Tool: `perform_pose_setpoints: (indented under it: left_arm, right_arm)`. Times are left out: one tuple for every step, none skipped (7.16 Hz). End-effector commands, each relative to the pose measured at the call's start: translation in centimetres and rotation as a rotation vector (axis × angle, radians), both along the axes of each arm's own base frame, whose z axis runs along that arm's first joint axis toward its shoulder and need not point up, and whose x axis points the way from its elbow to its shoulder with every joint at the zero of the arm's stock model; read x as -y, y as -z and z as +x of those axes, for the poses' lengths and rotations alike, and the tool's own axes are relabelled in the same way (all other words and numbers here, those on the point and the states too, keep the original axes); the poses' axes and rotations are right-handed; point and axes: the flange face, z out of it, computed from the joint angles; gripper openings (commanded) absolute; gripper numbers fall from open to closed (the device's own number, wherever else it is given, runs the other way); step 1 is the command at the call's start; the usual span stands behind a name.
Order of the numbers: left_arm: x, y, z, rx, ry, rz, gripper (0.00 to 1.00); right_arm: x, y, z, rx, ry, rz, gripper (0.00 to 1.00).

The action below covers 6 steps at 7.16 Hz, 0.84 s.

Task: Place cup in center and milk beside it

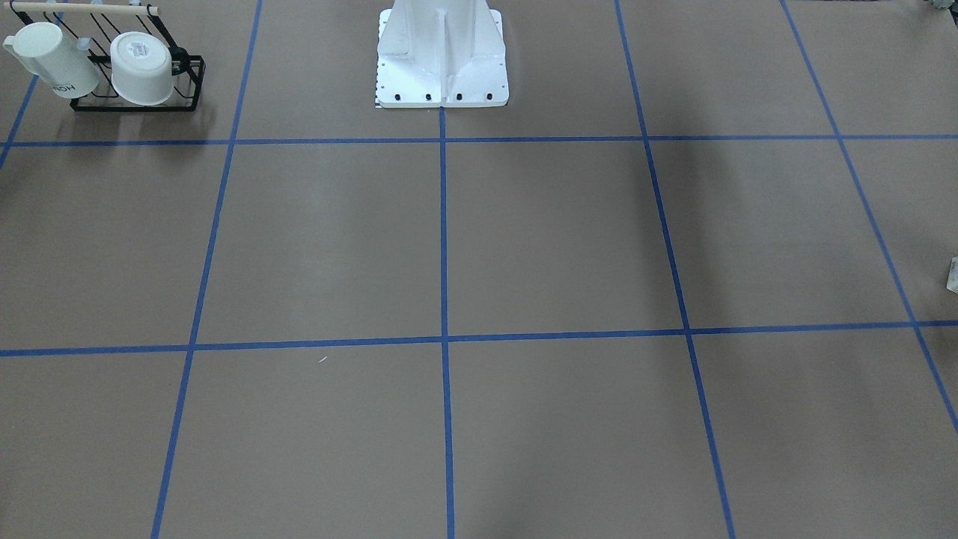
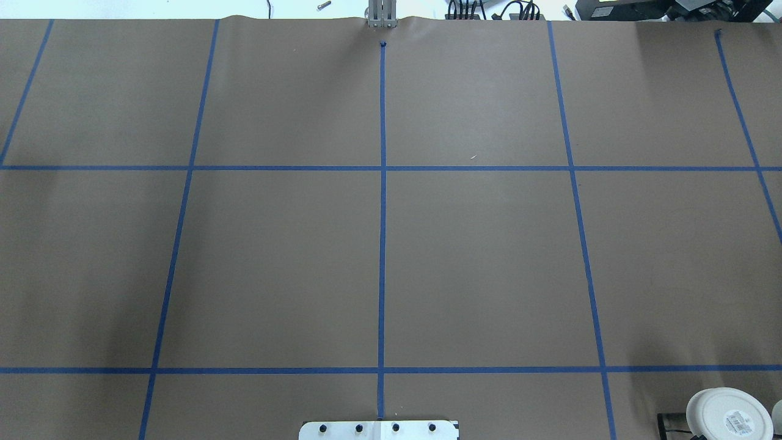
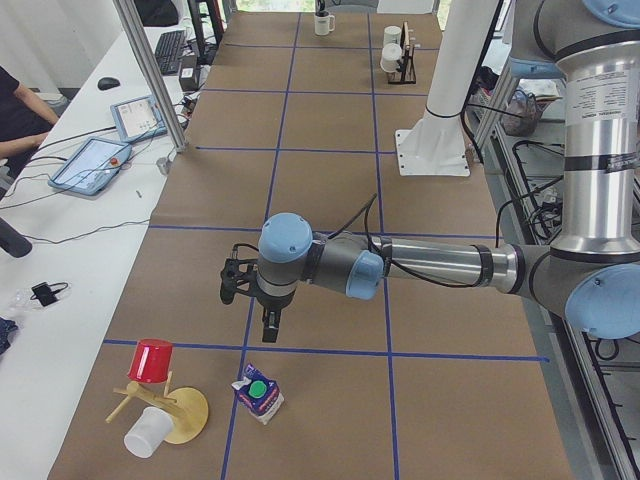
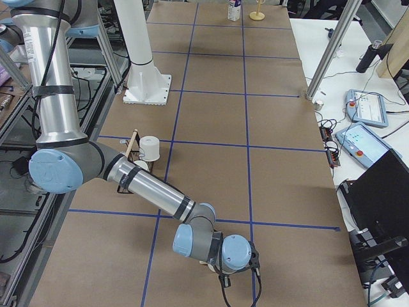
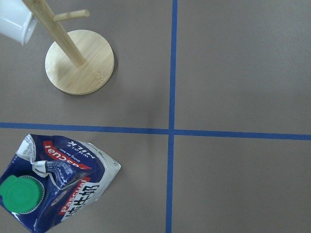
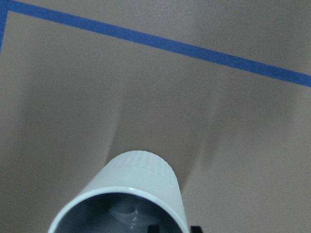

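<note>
The cup (image 6: 127,194), white with a dark grey inside, stands upright right under my right gripper (image 4: 238,272) at the table's right end, and it also shows far off in the exterior left view (image 3: 323,22). I cannot tell whether that gripper is open or shut. The milk (image 5: 53,189), a blue and white carton with a green cap, stands at the table's left end (image 3: 258,392). My left gripper (image 3: 255,310) hovers above the table just short of it, and I cannot tell its state. The center (image 2: 382,168), a tape crossing, is bare (image 1: 444,339).
A wooden mug tree (image 5: 80,60) with a red cup (image 3: 152,360) and a white cup (image 3: 148,432) stands close to the milk. A black rack (image 1: 138,101) with two white mugs (image 1: 142,67) stands near the robot base (image 1: 441,52), on its right side.
</note>
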Motion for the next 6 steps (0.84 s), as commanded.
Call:
perform_pose_setpoints:
  left_arm:
    - [0.0, 0.1, 0.0, -0.001, 0.0, 0.003, 0.98]
    - [0.0, 0.1, 0.0, -0.001, 0.0, 0.003, 0.98]
    - [0.0, 0.2, 0.0, -0.001, 0.0, 0.004, 0.98]
    - [0.0, 0.2, -0.1, -0.001, -0.001, 0.008, 0.98]
    - [0.0, 0.3, 0.0, -0.003, -0.003, 0.011, 0.98]
    - [0.0, 0.2, -0.1, -0.001, -0.001, 0.011, 0.98]
  right_arm:
    - [2.3, 2.3, -0.4, 0.079, -0.045, 0.003, 0.0]
    - [3.7, 4.0, -0.1, 0.137, -0.064, 0.032, 0.0]
    - [5.8, 6.2, 0.9, 0.159, -0.083, 0.06, 0.0]
    - [9.8, 10.1, 1.5, 0.159, -0.086, 0.089, 0.0]
    - [14.8, 15.5, 2.0, 0.158, -0.138, 0.061, 0.0]
    - [17.7, 20.8, 0.2, 0.158, -0.201, 0.025, 0.0]
